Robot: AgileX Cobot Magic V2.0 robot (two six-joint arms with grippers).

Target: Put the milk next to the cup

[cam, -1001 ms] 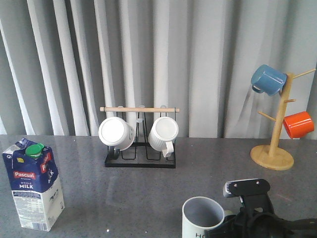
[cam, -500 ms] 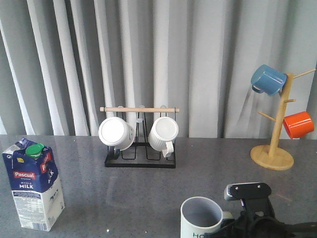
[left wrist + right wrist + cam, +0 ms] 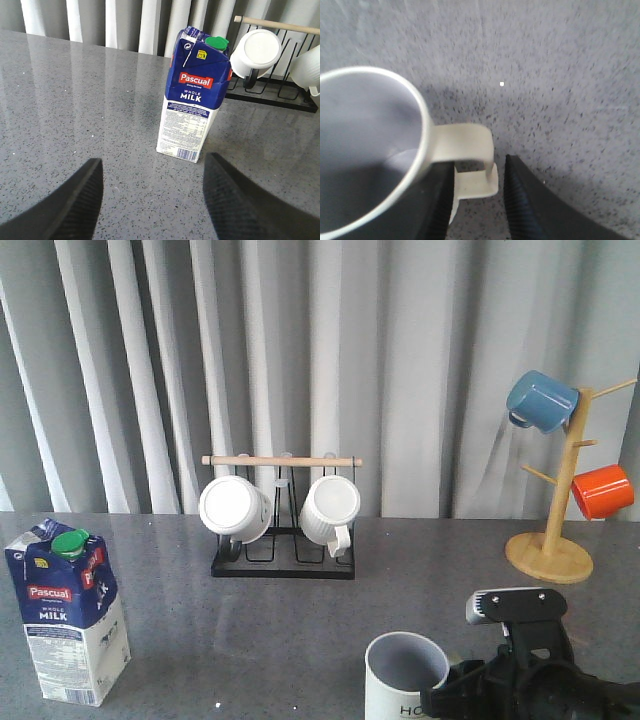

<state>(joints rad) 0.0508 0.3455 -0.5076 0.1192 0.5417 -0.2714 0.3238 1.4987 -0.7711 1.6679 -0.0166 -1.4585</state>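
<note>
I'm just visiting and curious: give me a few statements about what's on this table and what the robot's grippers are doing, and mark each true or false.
1. The milk carton stands upright on the table's left side. True.
2. The left gripper is clamped on the carton. False: its fingers are spread apart, with the carton in front of them, untouched.
3. The right gripper has its fingers on either side of the cup's handle. True.
4. The milk already sits right beside the cup. False: they are far apart across the table.
5. Two white mugs lie on a black rack with a wooden bar. True.
6. The blue mug stands on the table. False: it hangs on the wooden mug tree.
</note>
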